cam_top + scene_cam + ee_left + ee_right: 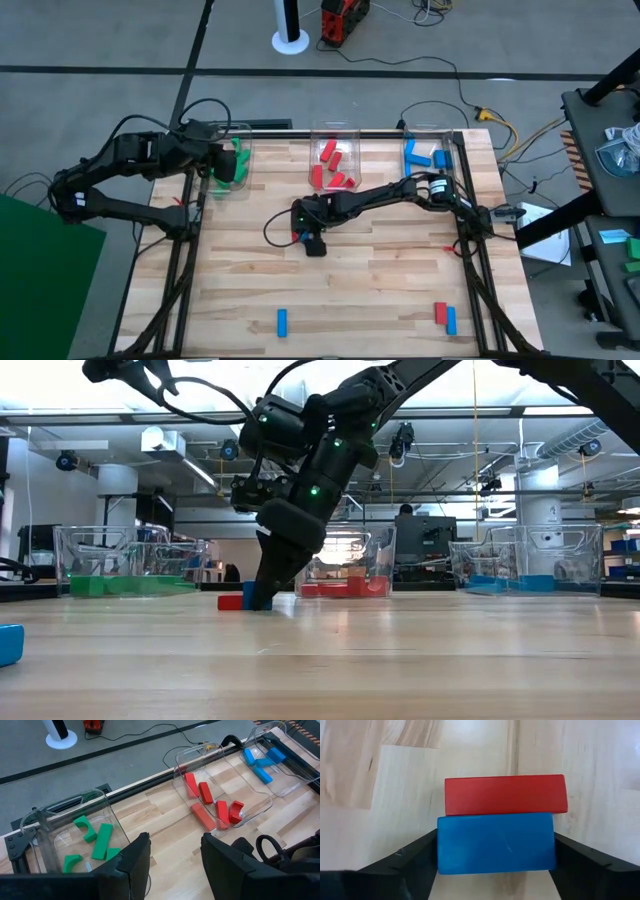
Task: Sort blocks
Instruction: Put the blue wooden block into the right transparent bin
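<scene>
I have the right gripper (495, 845) down at the table's centre, its fingers (407, 862) pressed against both ends of a blue block (496, 842), gripping it. A red block (506, 794) lies touching that blue block's long side, flat on the table (400, 280). My left gripper (172, 855) waits over the green bin (232, 160) at ten o'clock, fingers spread and holding nothing. Loose blocks remain at six o'clock (282, 321) and five o'clock (445, 316).
</scene>
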`<state>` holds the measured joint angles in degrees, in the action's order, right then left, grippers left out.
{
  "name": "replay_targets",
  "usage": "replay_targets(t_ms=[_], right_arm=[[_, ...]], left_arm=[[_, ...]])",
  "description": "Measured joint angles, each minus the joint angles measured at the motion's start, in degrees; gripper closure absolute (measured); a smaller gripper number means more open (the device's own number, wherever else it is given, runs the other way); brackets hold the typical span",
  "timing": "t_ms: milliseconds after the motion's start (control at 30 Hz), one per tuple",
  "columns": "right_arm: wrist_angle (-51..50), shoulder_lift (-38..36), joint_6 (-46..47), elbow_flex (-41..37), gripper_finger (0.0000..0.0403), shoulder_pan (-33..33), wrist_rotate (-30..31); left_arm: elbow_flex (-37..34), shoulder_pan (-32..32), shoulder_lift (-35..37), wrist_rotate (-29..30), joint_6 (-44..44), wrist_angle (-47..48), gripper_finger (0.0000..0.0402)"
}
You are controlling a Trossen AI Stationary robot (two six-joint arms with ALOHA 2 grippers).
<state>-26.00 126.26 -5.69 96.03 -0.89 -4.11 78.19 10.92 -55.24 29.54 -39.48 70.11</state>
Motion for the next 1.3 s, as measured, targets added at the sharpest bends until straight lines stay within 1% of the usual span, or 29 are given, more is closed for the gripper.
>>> replay_targets(t_ms=[133, 367, 533, 600, 700, 933, 1000, 1167, 1300], right_arm=[[-0.3, -0.1, -0.3, 0.0, 0.0124, 0.0, 0.0], [-2.0, -1.3, -0.3, -0.1, 0.0124, 0.0, -0.3], [-6.2, -4.1, 0.0, -0.1, 0.0115, 0.1, -0.4], [-8.0, -5.6, 1.9, -0.1, 0.0112, 0.2, -0.9], [-10.5, -8.8, 5.5, -0.1, 0.0116, 0.1, -3.3], [-14.9, -17.8, 15.0, -0.1, 0.0123, -0.2, -3.4], [-16.3, -20.6, 18.0, -0.1, 0.0122, -0.9, -2.4], [-22.8, -26.0, 25.3, -0.1, 0.0123, -3.4, 4.8], [-28.5, -29.3, 29.0, -0.4, 0.0123, -6.4, 9.0]], left_arm=[[0.0, 0.0, 0.0, 0.0, 0.0, 0.0, 0.0248], [0.0, 0.0, 0.0, 0.0, 0.0, 0.0, 0.0248], [0.0, 0.0, 0.0, 0.0, 0.0, 0.0, 0.0248], [0.0, 0.0, 0.0, 0.0, 0.0, 0.0, 0.0248], [0.0, 0.0, 0.0, 0.0, 0.0, -0.1, 0.0248], [0.0, 0.0, -0.3, 0.0, 0.2, -0.1, 0.0248], [0.0, 0.0, -0.3, 0.0, 0.3, -0.2, 0.0248], [0.0, 0.0, -0.3, -0.1, 0.7, -0.2, 0.0248], [0.0, 0.0, -0.4, -0.1, 1.5, -0.2, 0.0248]])
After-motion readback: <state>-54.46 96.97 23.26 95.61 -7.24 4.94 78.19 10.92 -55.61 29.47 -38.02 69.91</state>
